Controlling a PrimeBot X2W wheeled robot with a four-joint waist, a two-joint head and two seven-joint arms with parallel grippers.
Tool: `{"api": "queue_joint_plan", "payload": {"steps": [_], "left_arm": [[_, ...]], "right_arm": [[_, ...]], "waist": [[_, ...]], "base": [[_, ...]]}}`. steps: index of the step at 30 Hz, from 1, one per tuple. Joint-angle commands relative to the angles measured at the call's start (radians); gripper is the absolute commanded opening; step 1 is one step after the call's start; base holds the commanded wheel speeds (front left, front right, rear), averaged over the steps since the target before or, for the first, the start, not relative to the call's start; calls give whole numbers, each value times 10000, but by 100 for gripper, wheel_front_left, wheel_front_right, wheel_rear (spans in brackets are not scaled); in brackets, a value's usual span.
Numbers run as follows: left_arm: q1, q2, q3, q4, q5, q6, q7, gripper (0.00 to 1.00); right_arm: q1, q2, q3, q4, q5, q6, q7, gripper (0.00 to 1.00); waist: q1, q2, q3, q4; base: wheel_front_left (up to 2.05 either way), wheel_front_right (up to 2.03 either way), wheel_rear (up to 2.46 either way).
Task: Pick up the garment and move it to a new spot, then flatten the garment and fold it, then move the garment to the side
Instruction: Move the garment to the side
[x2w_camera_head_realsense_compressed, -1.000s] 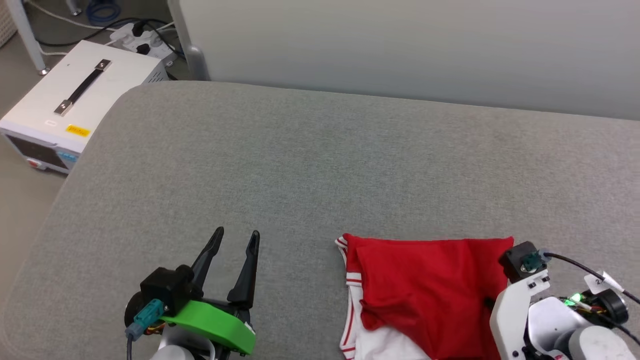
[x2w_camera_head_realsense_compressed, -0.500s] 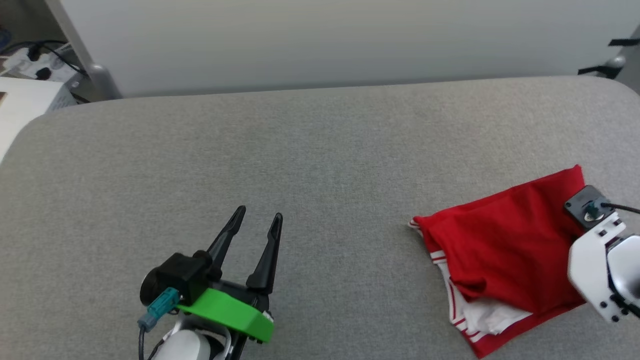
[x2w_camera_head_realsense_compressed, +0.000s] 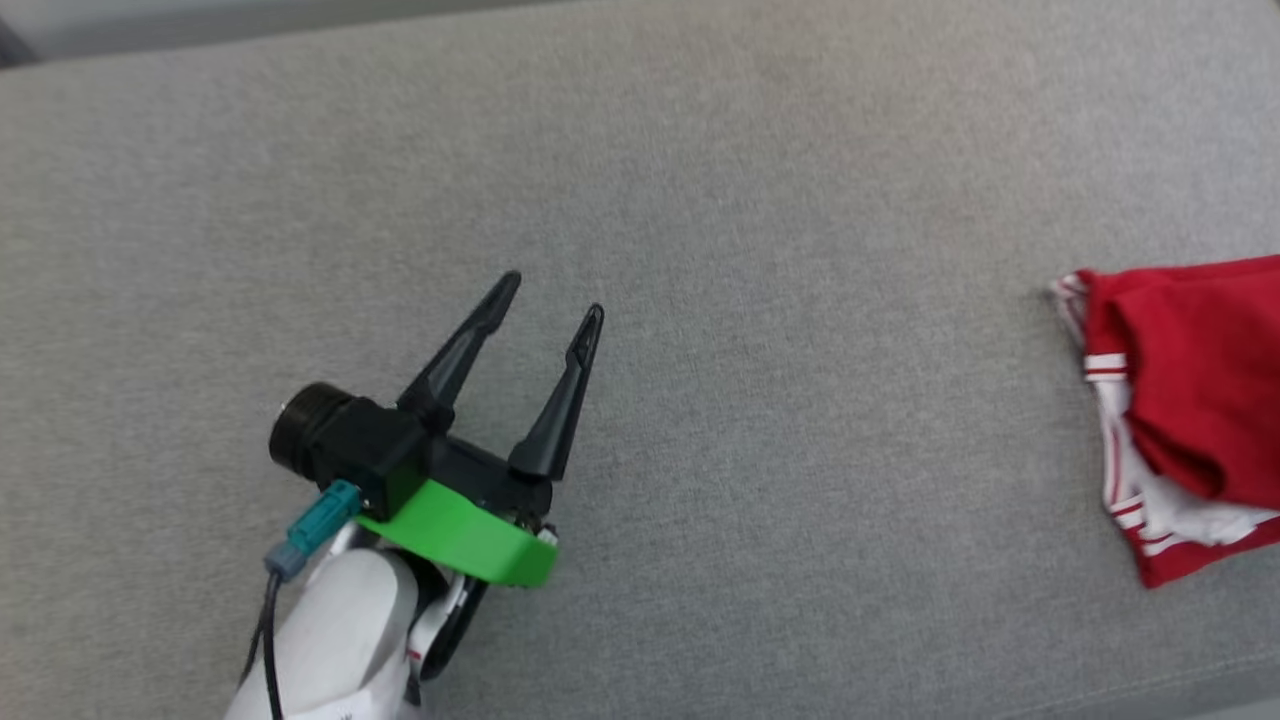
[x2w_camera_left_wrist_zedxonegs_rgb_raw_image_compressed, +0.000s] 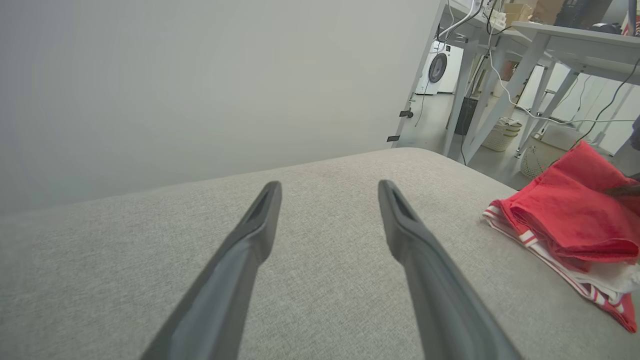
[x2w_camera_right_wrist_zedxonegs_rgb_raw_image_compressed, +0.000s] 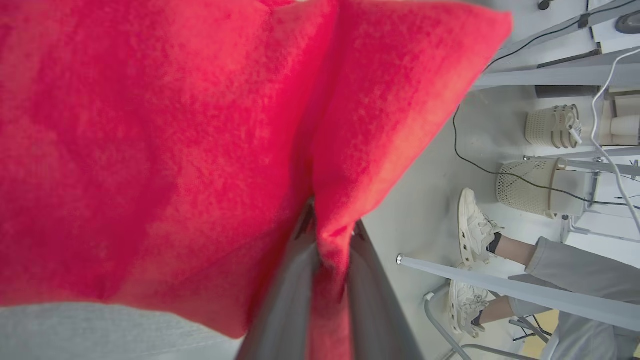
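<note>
- Head view, lower left of frame: left gripper (x2w_camera_head_realsense_compressed: 555, 295) above grey fabric surface (x2w_camera_head_realsense_compressed: 700, 150), fingers spread wide apart, nothing between them.
- Right edge of same frame: garment (x2w_camera_head_realsense_compressed: 1190, 390), a folded red bundle with white sleeve end and red-and-white stripe trim along its left and lower edges, cut off by frame edge, well apart from left gripper.
- Left wrist view: two dark fingers rising from bottom edge, wide gap, bare surface between; garment at right middle, resting on surface, red layers on top, white and striped trim beneath.
- Right wrist view, bottom centre: right gripper (x2w_camera_right_wrist_zedxonegs_rgb_raw_image_compressed: 331, 227), fingers nearly closed, pinching a fold of red cloth; garment spread across left and centre of frame.
- Right side of that frame: pale floor (x2w_camera_right_wrist_zedxonegs_rgb_raw_image_compressed: 430, 165), woven baskets (x2w_camera_right_wrist_zedxonegs_rgb_raw_image_compressed: 530, 187), a person's shoes (x2w_camera_right_wrist_zedxonegs_rgb_raw_image_compressed: 475, 225).
</note>
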Motion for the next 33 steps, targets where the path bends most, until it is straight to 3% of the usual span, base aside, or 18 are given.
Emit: {"api": "queue_joint_plan", "payload": {"steps": [1, 6, 8, 14, 19, 20, 22, 28, 33], "left_arm": [[-282, 146, 4, -164, 61, -30, -1, 100], [-757, 506, 75, -894, 124, -30, 364, 100], [-1004, 710, 184, -1469, 146, 0, 649, 100], [-1231, 815, 173, -2272, 223, 112, 1029, 100], [-1241, 858, 189, -2429, 196, 183, 1114, 100], [-1233, 857, 200, -2419, 180, 195, 1100, 100], [-1202, 850, 192, -2343, 144, 201, 1047, 100], [-994, 712, 165, -1832, -4, 259, 721, 100], [-652, 487, 220, -1179, -275, 313, 377, 100]], "right_arm": [[-255, -87, -211, 341, -113, -9, -374, 0], [-884, 235, -1122, 1923, -412, -9, -1624, 0], [-1598, 609, -2017, 3036, -956, -9, -2539, 0], [-2420, 1378, -3355, 4538, -1942, -9, -3254, 0], [-2795, 1857, -3893, 5280, -2597, -9, -3573, 0], [-2864, 1923, -3999, 5360, -2708, -9, -3619, 6], [-2967, 2075, -4278, 5591, -2971, -9, -3547, 100], [-3116, 2360, -5217, 5836, -3668, -9, -3096, 100], [-3062, 2554, -5636, 5130, -4053, -9, -2906, 100]], "waist": [[-1, -1, 1304, -624], [-1, -1, 2068, -566], [-1, -1, 2571, -476], [-1, -1, 3063, -270], [-1, -1, 3146, -96], [-1, -1, 3130, -75], [-1, -1, 3029, -26], [-1, -1, 2243, 143], [-1, -1, 1150, 350]], "base": [[0, 0, 0], [0, 0, 0], [0, 0, 0], [0, 0, 0], [0, 0, 0], [0, 0, 0], [0, 0, 0], [0, 0, 0], [0, 0, 0]]}}
